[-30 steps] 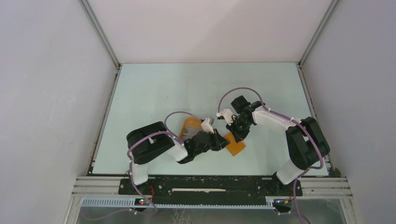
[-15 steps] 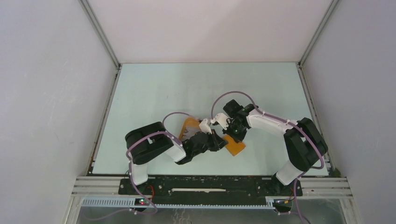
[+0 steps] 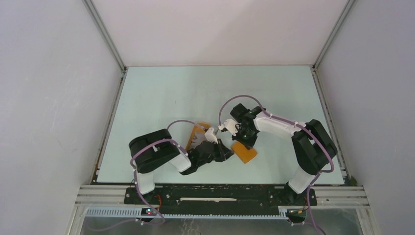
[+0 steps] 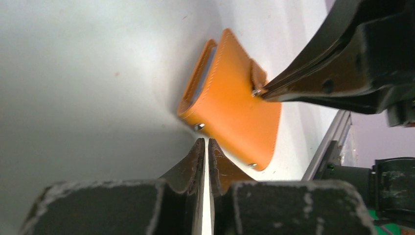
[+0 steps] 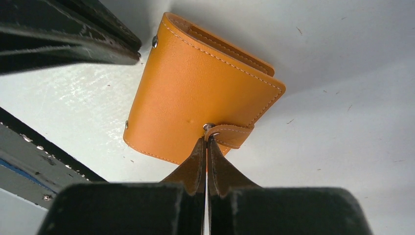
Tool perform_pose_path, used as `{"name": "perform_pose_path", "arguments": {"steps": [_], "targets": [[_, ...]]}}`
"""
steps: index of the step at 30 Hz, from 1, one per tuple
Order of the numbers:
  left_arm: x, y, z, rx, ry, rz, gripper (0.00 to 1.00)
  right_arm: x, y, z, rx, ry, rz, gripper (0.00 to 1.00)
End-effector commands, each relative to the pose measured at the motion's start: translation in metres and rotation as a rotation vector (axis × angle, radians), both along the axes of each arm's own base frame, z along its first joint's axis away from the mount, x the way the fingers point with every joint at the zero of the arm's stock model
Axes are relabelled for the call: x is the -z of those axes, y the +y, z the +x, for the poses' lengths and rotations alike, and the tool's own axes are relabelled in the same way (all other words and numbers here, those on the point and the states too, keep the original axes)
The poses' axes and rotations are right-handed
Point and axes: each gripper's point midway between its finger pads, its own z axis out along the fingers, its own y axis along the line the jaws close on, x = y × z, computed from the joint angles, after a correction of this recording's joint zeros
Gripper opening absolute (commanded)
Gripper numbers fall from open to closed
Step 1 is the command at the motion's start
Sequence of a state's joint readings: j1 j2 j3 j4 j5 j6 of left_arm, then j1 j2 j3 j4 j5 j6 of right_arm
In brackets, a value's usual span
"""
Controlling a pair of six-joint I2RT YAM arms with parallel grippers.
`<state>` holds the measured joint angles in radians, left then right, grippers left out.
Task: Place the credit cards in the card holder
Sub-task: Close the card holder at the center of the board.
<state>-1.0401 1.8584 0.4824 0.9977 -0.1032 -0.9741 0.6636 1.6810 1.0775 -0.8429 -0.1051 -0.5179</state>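
Observation:
The card holder point(image 3: 244, 153) is an orange wallet lying folded shut on the table, also seen in the left wrist view point(image 4: 235, 107) and the right wrist view point(image 5: 195, 93). Its closure tab point(image 5: 234, 135) is folded over the edge but unsnapped. My right gripper point(image 5: 206, 139) is shut, with its tips right at the tab's metal snap; from above the gripper point(image 3: 243, 142) hangs over the wallet's far edge. My left gripper point(image 4: 205, 142) is shut with only a thin slit between its fingers, its tips just off the wallet's near-left corner point(image 3: 228, 151). No credit cards are in view.
An orange rimmed tray point(image 3: 196, 131) lies behind the left arm, mostly hidden by it. The metal frame rail point(image 3: 220, 187) runs along the table's near edge. White walls enclose the left, right and back sides.
My right gripper has turned slightly, its tips staying at the wallet's tab. The left arm has drawn back slightly to the left. The wallet has stayed about where it was.

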Motion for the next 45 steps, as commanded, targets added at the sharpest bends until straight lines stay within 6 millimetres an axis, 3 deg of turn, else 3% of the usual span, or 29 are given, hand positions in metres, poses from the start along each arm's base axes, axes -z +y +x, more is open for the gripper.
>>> {"name": "perform_pose_path", "arguments": {"steps": [1, 12, 27, 38, 45], "targets": [[-0.005, 0.015, 0.004, -0.031, -0.038, 0.020, 0.10, 0.015, 0.008, 0.005, -0.035, 0.010, -0.010, 0.00], [-0.016, 0.023, 0.000, -0.034, -0.073, 0.014, 0.10, 0.001, 0.027, -0.012, -0.084, 0.063, 0.101, 0.00], [-0.019, 0.009, -0.007, 0.003, -0.079, 0.005, 0.10, 0.001, 0.030, -0.016, -0.061, 0.109, 0.125, 0.00], [-0.021, 0.012, -0.006, -0.015, -0.092, 0.008, 0.10, -0.035, 0.032, -0.010, -0.035, 0.081, 0.274, 0.42], [-0.025, 0.010, -0.007, -0.014, -0.099, 0.003, 0.10, -0.049, 0.030, -0.003, -0.002, 0.036, 0.332, 0.52]]}}
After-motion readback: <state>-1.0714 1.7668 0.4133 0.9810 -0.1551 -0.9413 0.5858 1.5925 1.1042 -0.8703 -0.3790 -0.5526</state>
